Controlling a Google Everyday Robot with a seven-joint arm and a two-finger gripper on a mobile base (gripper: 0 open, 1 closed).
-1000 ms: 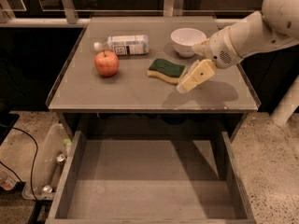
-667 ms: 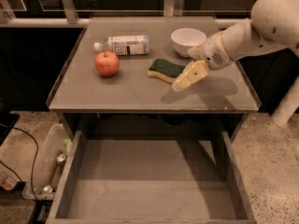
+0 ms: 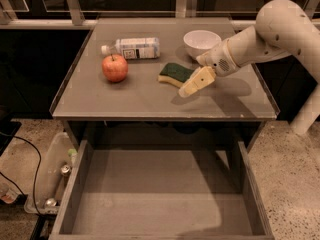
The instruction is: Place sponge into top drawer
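Observation:
The sponge (image 3: 175, 74), dark green on top with a yellow body, lies flat on the grey tabletop (image 3: 130, 96) right of centre. My gripper (image 3: 190, 86) hangs just to the sponge's right, its cream fingers pointing down-left with the tips at the sponge's near right corner. The arm reaches in from the upper right. The top drawer (image 3: 160, 199) is pulled out below the table's front edge; its flat grey bottom holds nothing.
A red apple (image 3: 115, 68) sits left of the sponge. A plastic bottle (image 3: 132, 48) lies on its side behind the apple. A white bowl (image 3: 202, 42) stands behind the gripper. A bin with cans (image 3: 55, 179) sits on the floor at left.
The gripper has moved a little left and back, closing in on the sponge's right end. The sponge, apple, bottle and bowl have not moved.

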